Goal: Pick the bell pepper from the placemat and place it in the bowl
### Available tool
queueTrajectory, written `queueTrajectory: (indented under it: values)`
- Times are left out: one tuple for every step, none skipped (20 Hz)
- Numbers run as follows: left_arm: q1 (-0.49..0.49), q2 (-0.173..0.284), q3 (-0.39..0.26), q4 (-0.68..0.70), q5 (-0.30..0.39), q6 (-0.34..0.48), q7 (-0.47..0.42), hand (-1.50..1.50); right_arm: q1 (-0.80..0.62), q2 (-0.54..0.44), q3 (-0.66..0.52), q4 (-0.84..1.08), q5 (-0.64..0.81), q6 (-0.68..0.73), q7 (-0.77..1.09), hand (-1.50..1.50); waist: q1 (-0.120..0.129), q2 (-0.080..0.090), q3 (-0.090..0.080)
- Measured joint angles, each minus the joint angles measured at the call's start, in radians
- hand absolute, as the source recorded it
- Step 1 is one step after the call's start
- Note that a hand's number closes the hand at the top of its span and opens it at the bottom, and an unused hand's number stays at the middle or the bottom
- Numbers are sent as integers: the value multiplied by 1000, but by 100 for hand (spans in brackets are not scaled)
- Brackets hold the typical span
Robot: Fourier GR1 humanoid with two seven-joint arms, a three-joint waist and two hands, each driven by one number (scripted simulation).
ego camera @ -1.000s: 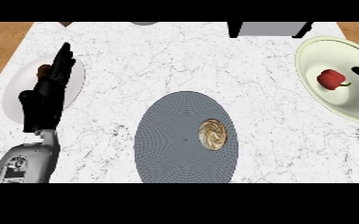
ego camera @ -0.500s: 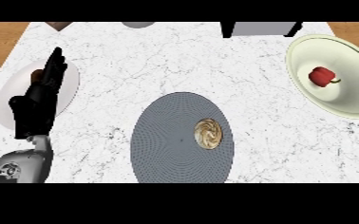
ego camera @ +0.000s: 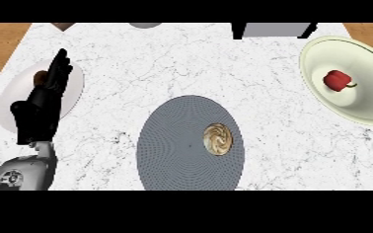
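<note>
A red bell pepper point(ego camera: 336, 80) is sitting inside the cream bowl point(ego camera: 320, 59) at the right edge of the head view, resting near the middle of the bowl's inner surface. Its short stem is sticking out toward the right and slightly down, so its long axis is lying roughly across the view, body to the left and stem to the right.

The grey round placemat point(ego camera: 175, 148) is lying on the white marble counter point(ego camera: 189, 64) in the lower middle, well apart from the bowl. A small tan, swirled object point(ego camera: 217, 138) is resting on the mat's right half; what it is cannot be told.

The left hand point(ego camera: 42, 103) is showing at the left edge, fingers straight and pointing up, open and holding nothing. It is overlapping a pale plate point(ego camera: 69, 96), and something brown point(ego camera: 41, 77) on that plate is peeking out beside the fingers. The right hand is not showing in the view.

A grey box-like item point(ego camera: 274, 29) is standing at the counter's far edge.
</note>
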State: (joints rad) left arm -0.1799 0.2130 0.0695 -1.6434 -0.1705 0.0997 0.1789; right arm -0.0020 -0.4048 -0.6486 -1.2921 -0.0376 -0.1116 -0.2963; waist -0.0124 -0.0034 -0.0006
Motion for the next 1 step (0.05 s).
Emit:
queueTrajectory:
  values:
    - [-21, -1, 4, 21, -2, 0, -2, 0, 26, 15, 4, -47, -2, 0, 16, -150, 0, 0, 0]
